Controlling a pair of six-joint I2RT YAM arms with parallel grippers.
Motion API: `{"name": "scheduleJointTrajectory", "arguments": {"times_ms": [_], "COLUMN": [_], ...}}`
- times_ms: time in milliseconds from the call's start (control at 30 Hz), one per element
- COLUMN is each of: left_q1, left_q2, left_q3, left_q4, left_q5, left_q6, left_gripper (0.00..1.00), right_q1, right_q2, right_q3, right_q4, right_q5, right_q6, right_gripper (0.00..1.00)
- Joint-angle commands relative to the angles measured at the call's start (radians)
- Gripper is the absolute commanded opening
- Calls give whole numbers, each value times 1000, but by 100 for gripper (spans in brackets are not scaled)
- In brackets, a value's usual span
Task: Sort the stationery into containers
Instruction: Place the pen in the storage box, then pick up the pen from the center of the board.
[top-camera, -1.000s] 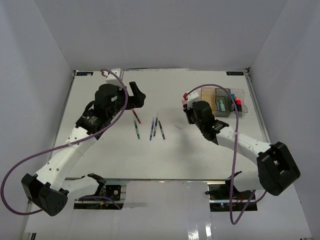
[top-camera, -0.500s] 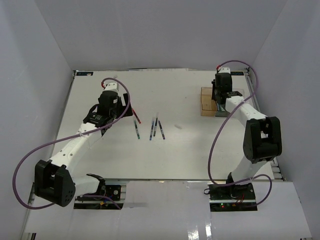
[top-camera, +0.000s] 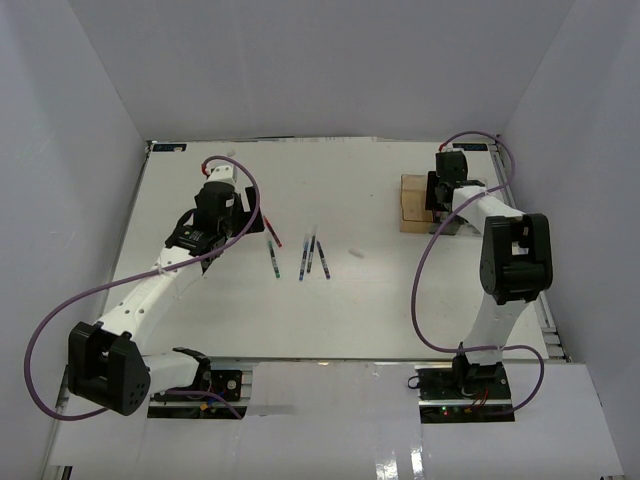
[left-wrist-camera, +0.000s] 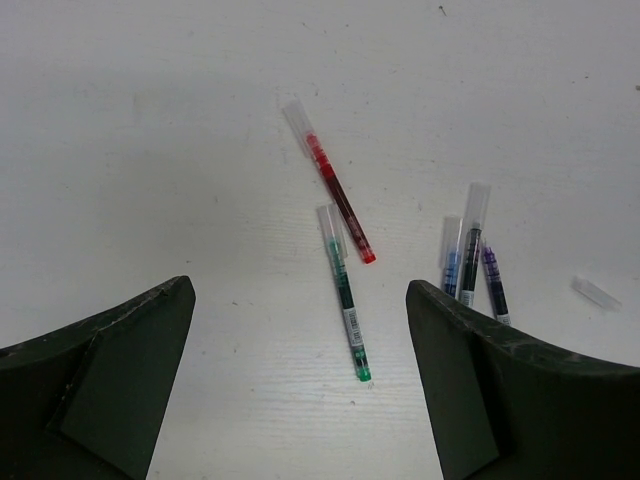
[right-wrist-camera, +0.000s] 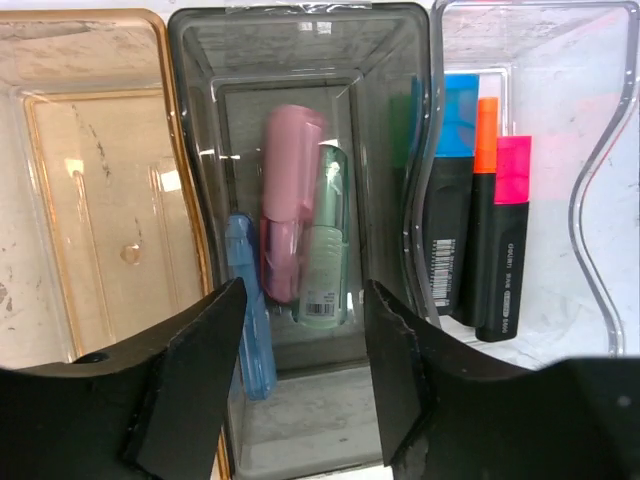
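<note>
Room: plain grey walls close round a white table.
Top view, pens: a thin red pen, a thin green-tipped pen just near of it and a trio of thin dark pens to their right lie loose mid-table. Their long axes run roughly near to far.
Top view, arms: the left arm has its wrist just left of the red pen. The right arm is folded into the far right corner, well apart from the pens.
Top view, containers: an amber-tinted translucent plastic rectangular bin shows beside the right wrist; that arm hides its neighbours.
Left wrist view, hand: the left gripper is spread wide and empty, above the table.
Left wrist view, bearing: the red and green-tipped pens lie in the gap between the jaws. The trio and a loose clear cap sit further right.
Right wrist view, hand: the right gripper has its jaws parted, pinching nothing, over the middle bin.
Amber bin: left of the row, apparently empty.
Smoky grey plastic bin: middle; it holds a pink marker, a mint marker and a blue marker, all lengthwise.
Clear plastic bin: right; it holds black highlighters capped blue, orange and pink.
Judgement: only the pens look unsorted. The left arm is the nearer one, and its jaws would close across a pen's length.
</note>
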Motion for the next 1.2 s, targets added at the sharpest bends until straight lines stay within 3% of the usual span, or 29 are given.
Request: {"name": "scheduleJointTrajectory", "arguments": {"times_ms": [0,67,333,567,867,1167], "left_q1": [3,3,3,3,4,12], "left_q2": [-22,-18,-14,-7,4,13], "left_q3": [0,0,1,-3,-8,-9], "left_q4": [14,14,11,9,9,3], "left_q5": [4,12,29,15,-33,-76], "left_q6": [8,10,2,-2,-13,-30], "left_gripper": [98,98,98,98,98,98], "right_q1": [-1,-3,80,362,730,827], "right_q2": [-59,-107,-386,-486,-322,-84], "right_q3": [28,19,-121,-222,-209,-84], "right_q4": [-11,-20,-3,20,115,150], "right_q5": [12,11,-142,-169,-89,0], "right_q6": [-2,-9,-13,56,200,346], "right_gripper": [58,64,65,65,60,40]}}
